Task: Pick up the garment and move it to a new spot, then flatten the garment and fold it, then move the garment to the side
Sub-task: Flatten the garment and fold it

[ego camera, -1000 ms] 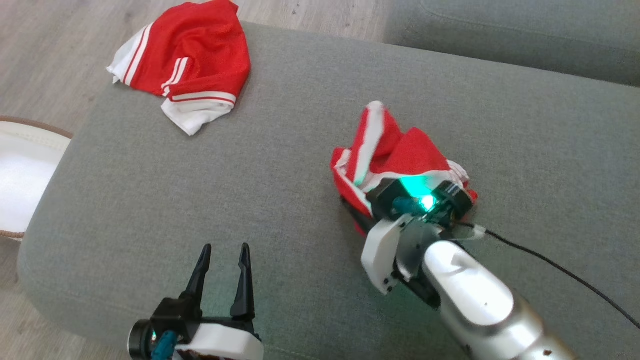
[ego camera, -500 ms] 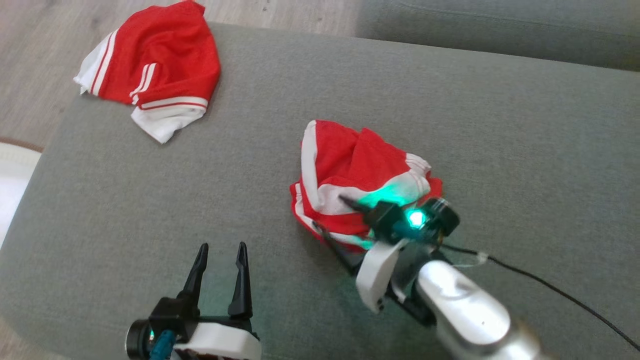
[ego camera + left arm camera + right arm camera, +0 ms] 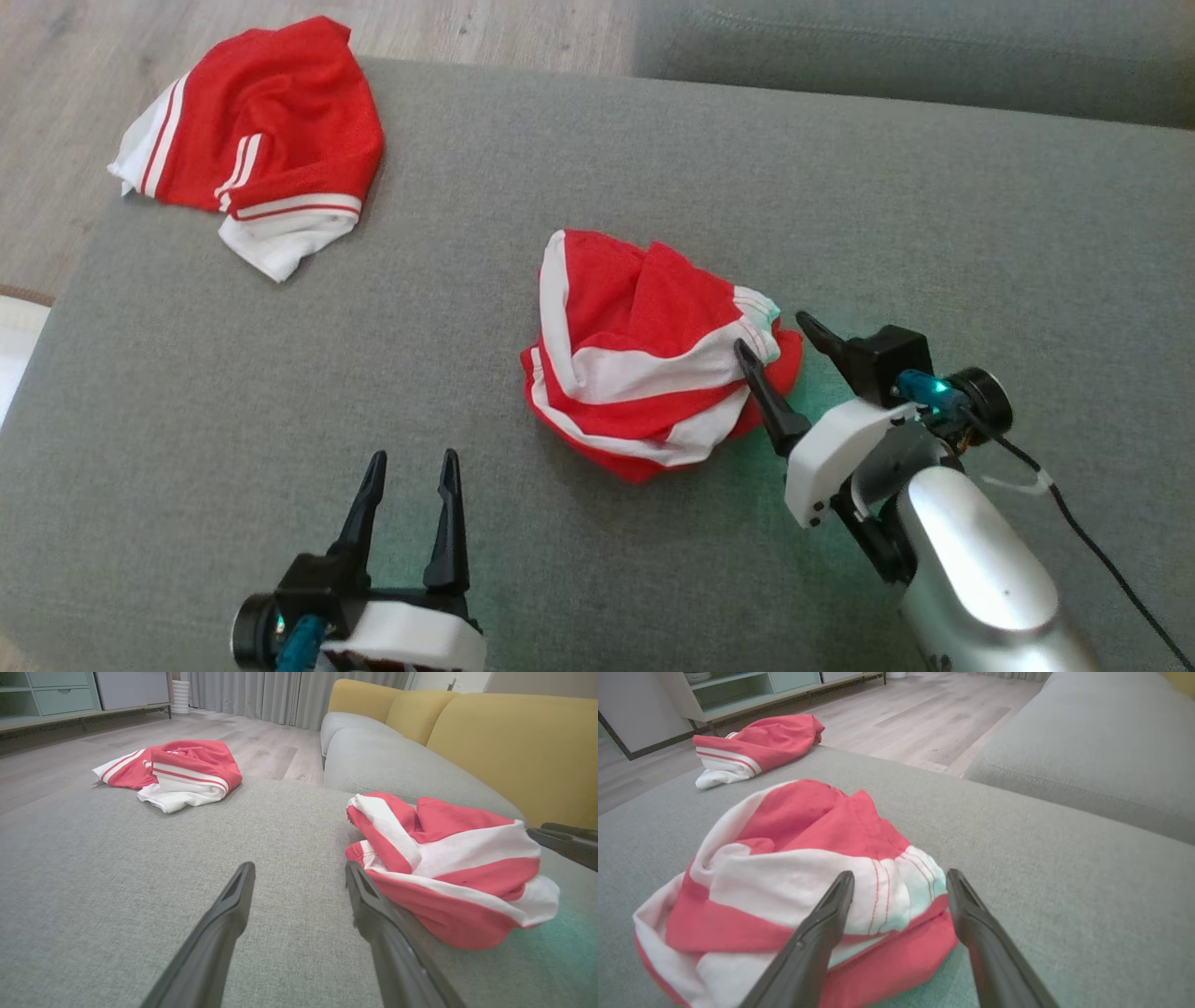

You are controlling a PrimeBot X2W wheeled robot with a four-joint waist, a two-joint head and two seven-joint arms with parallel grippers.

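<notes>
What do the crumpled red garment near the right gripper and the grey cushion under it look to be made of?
Crumpled garment: thin matte synthetic knit, possibly sports mesh. It slumps in soft folds, and its white bands carry red stitching.
Cushion: grey woven upholstery with a matte finish. A fine heathered weave shows up close.

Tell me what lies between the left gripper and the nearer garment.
Only bare grey cushion between left gripper and nearer garment, seen in the head view.
</notes>
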